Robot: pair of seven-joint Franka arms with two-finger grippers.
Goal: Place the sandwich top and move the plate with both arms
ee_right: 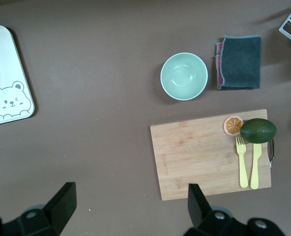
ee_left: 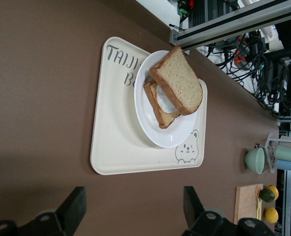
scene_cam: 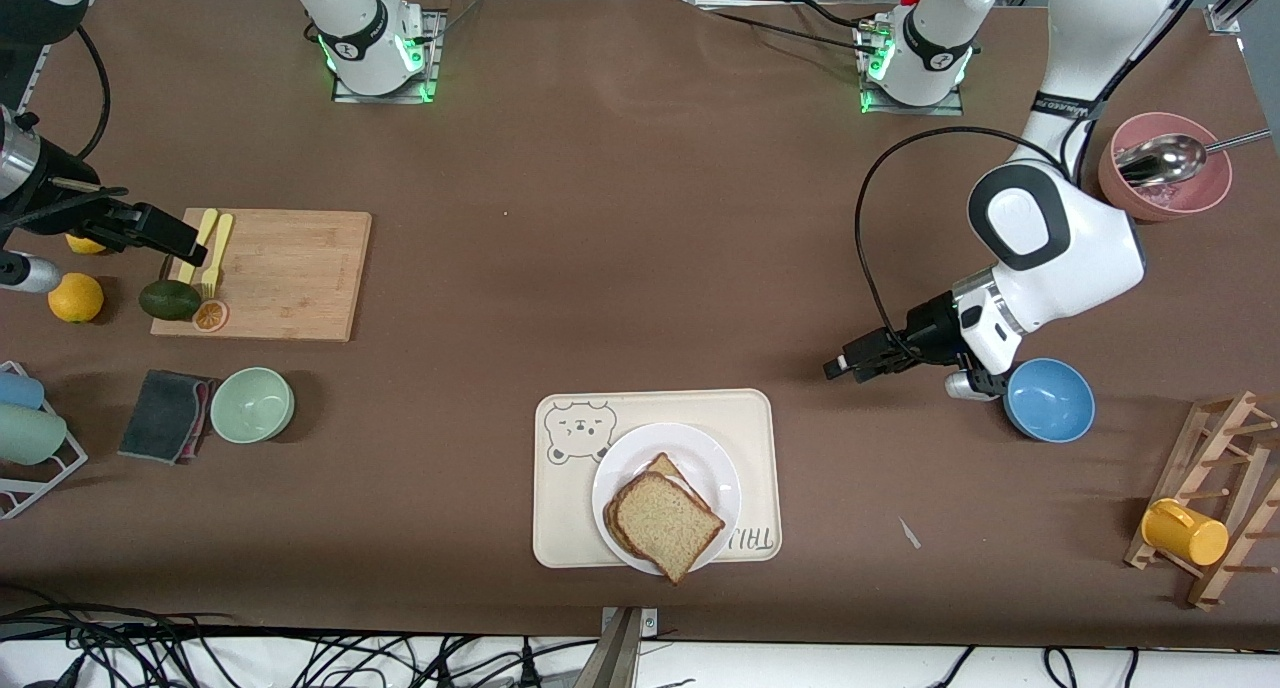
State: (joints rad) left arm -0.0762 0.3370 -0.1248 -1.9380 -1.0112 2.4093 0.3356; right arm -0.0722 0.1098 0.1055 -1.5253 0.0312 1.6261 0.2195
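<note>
Since the bread top (scene_cam: 667, 524) already sits crooked on the egg slice, the next job is to draw the left hand away, leaving the plate (scene_cam: 700, 458) where it is. Left hand (scene_cam: 848, 361), fingers apart and empty, has the plate at about seven o'clock. Right hand (scene_cam: 175, 236), also apart, waits over the cutting board (scene_cam: 290, 278).

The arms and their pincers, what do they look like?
Both arms are glossy white with black joint bands and green-lit bases. The left arm trails a looping black cable to its black left pincer. The right pincer is black too, with squared fingers.
</note>
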